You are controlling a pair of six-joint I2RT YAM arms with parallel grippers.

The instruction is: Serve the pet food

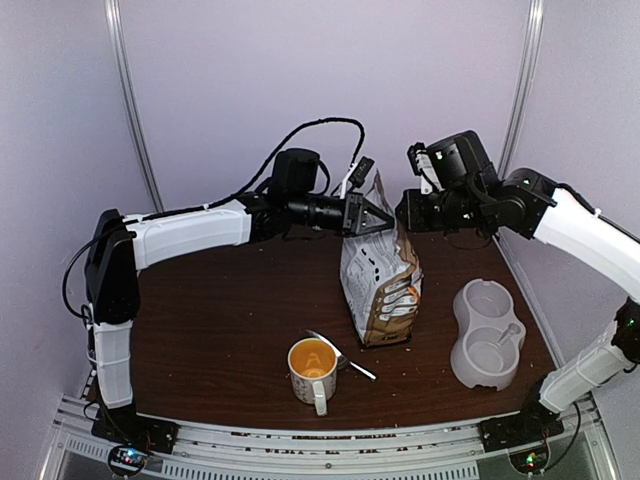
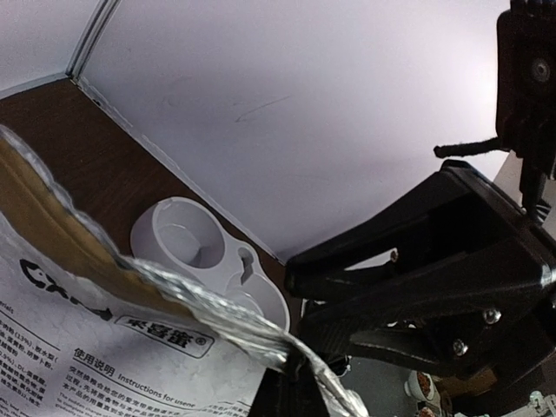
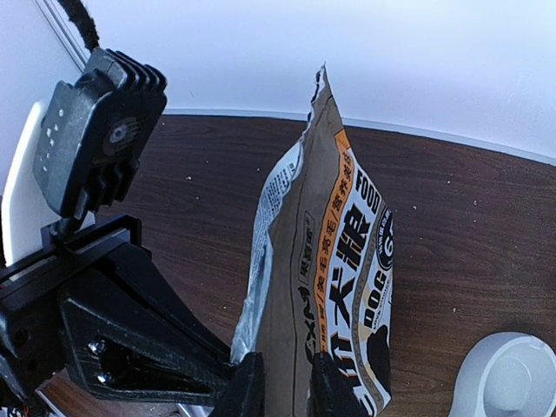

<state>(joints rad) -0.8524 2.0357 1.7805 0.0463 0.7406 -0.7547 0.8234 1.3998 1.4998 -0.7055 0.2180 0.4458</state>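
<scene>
The upright pet food bag (image 1: 380, 280) blocks the middle of the table (image 1: 220, 320). I have open wood to its left. In front sit a mug (image 1: 312, 368) and spoon (image 1: 355, 365); right of it a double bowl (image 1: 487, 335) narrows the gap.

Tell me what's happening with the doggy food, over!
Left gripper shut on bag top. Right gripper part open beside bag edge, no grip. No kibble showing. Path to bowl clear.

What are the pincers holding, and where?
The left pincer pinches the dog food bag by its top edge. The right pincer is part open beside that edge, holding nothing.
</scene>
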